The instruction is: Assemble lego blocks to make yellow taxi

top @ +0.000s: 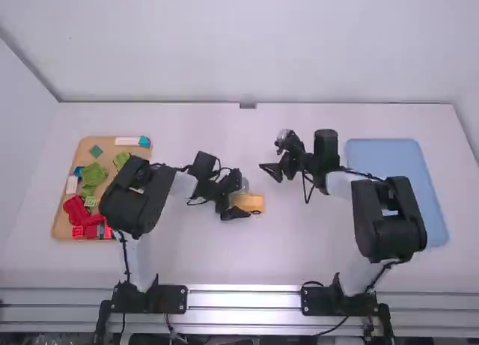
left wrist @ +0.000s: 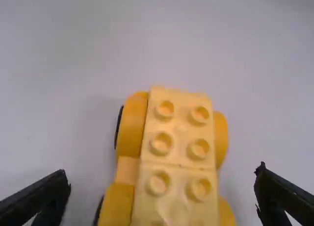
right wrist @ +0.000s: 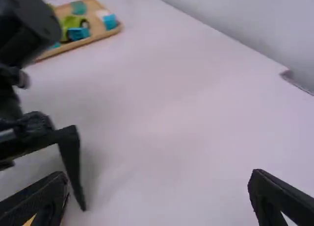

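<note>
In the high view my left gripper (top: 238, 199) is over the yellow car (top: 248, 203) at the table's middle. The left wrist view has the yellow car (left wrist: 179, 157), with studded pale yellow blocks on top and orange-yellow wheel parts along its sides, between the spread fingers of my left gripper (left wrist: 164, 191); neither finger touches it. My right gripper (top: 274, 170) hangs up and to the right of the car in the high view. Its fingers stand wide apart with nothing between them in the right wrist view, where my right gripper (right wrist: 159, 191) has the left gripper's dark finger close by.
A wooden tray (top: 57, 218) with green, red, white and blue blocks lies at the far left, partly behind the left arm. On the right, a blue tray (top: 382, 154) extends behind the right arm. The back wall borders the table.
</note>
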Controlling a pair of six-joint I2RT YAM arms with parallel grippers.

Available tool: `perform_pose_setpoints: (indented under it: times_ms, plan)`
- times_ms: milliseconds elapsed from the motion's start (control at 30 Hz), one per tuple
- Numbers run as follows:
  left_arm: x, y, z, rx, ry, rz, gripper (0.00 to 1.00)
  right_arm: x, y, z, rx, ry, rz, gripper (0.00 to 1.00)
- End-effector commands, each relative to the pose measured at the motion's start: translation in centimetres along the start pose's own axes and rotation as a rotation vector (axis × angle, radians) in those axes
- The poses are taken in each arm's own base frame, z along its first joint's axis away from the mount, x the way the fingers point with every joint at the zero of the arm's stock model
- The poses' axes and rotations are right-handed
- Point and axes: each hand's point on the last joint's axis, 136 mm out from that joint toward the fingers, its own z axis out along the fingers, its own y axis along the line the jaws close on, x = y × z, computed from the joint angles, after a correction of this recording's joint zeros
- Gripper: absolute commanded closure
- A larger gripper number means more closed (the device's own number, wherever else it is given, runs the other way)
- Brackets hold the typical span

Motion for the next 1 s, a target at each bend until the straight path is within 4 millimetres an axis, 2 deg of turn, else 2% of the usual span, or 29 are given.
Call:
perform_pose_setpoints:
  times_ms: [0, 33, 133, 167, 267, 333, 400, 500, 567, 633, 667, 733, 833, 900, 967]
  plan:
    - [-2.2, 0.9, -2.6, -0.043, 0.016, 0.079, 0.01, -1.8, -1.4, -0.7, 0.094, -0.001, 0.016, 0.02]
    - [-2.5, 0.8, -3.2, -0.044, 0.032, 0.075, 0.01, -1.8, -1.4, -0.8, 0.094, -0.001, 0.016, 0.02]
    - [-4.4, 0.8, -6.6, -0.091, 0.135, -0.01, 0.01, -1.8, -1.4, -0.7, 0.091, -0.004, 0.018, 0.02]
    - [-4.5, 0.8, -6.7, -0.095, 0.139, -0.016, 0.01, -1.8, -1.4, -0.7, 0.091, -0.004, 0.021, 0.02]
    - [-6.8, 1.8, -10.1, -0.205, 0.206, -0.16, 0.01, -2.1, -0.6, -0.5, 0.055, -0.015, 0.016, 0.02]
    - [-8.2, 2.3, -10.6, -0.233, 0.173, -0.184, 0.01, -2.6, 0.3, -0.2, 0.012, -0.035, 0.003, 0.01]
    - [-11.3, 3.1, -10.8, -0.24, 0.045, -0.241, 0.01, -3.6, 1.6, 0.1, -0.049, -0.075, -0.067, 0.02]
    - [-12.9, 4.7, -11.0, -0.292, -0.032, -0.263, 0.01, -4.4, 2.1, 0.4, -0.056, -0.102, -0.163, 0.02]
    - [-12.8, 6.5, -11.7, -0.388, -0.029, -0.296, 0.01, -5.0, 2.3, 0.6, -0.054, -0.119, -0.185, 0.01]
    - [-11.7, 9.1, -13.1, -0.565, -0.012, -0.449, 0.01, -6.4, 2.6, 0.8, -0.056, -0.163, -0.155, 0.02]
    - [-11.3, 9.8, -13.8, -0.621, -0.01, -0.496, 0.01, -6.8, 2.6, 0.8, -0.056, -0.176, -0.143, 0.02]
    - [-10.7, 10.5, -15.1, -0.711, 0.001, -0.555, 0.01, -7.7, 2.6, 0.6, -0.059, -0.202, -0.133, 0.02]
    - [-10.8, 10.3, -16.7, -0.783, 0.013, -0.567, 0.01, -9.3, 3.2, 0.4, -0.121, -0.234, -0.133, 0.02]
    - [-11.1, 10.1, -18.6, -0.85, 0.007, -0.589, 0.01, -10.9, 4.2, 0.1, -0.215, -0.249, -0.14, 0.02]
    - [-10.9, 10.1, -20.9, -0.949, -0.013, -0.668, 0.01, -12.0, 4.2, 0.1, -0.238, -0.234, -0.118, 0.02]
